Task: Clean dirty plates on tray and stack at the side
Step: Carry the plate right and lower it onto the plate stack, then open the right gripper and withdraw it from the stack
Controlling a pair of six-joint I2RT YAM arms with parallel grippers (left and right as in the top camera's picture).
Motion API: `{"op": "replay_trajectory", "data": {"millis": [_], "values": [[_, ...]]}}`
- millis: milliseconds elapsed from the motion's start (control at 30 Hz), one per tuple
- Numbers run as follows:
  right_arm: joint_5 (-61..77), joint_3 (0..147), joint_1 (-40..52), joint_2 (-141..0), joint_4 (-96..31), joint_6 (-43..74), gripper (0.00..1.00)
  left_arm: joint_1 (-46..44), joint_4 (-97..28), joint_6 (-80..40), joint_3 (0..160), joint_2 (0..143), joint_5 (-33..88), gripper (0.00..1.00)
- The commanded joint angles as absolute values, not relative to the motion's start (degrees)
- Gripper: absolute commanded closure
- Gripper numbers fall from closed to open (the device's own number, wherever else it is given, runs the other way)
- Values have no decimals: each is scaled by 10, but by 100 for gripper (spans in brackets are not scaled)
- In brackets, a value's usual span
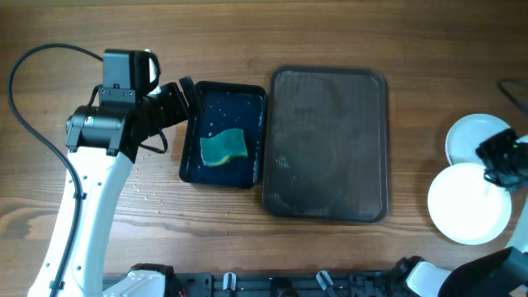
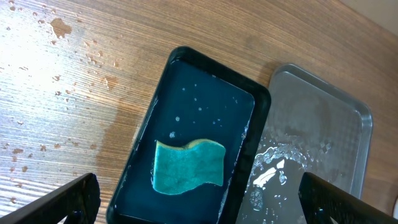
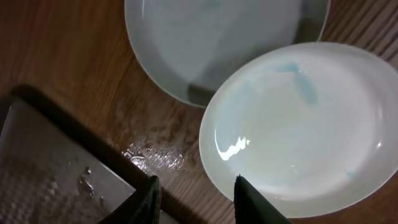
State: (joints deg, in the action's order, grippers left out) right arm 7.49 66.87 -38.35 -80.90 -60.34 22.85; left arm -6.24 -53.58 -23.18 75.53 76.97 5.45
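Note:
Two white plates lie on the table right of the tray, the near plate (image 1: 466,206) overlapping the far plate (image 1: 469,136). In the right wrist view the near plate (image 3: 298,124) shows faint blue streaks and rests on the far plate (image 3: 211,37). My right gripper (image 1: 499,161) (image 3: 198,202) is partly open and closing, well above the plates, and holds nothing. The grey tray (image 1: 330,82) (image 2: 323,124) (image 3: 37,162) is wet and has no plates on it. My left gripper (image 1: 183,99) (image 2: 199,211) is wide open above the dark tub.
A dark blue tub (image 1: 223,87) (image 2: 186,59) of water stands left of the tray, with a green-and-yellow sponge (image 1: 223,148) (image 2: 189,166) in it. Water drops (image 1: 148,194) (image 2: 62,28) lie on the wood left of the tub. A puddle (image 3: 155,152) sits between tray and plates.

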Motion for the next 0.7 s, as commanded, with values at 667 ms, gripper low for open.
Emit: {"op": "replay_trajectory", "data": {"millis": [667], "values": [[-27,521,-375,-966,-336,365,96,-58,-535,-229,763,766,59,0]]}}
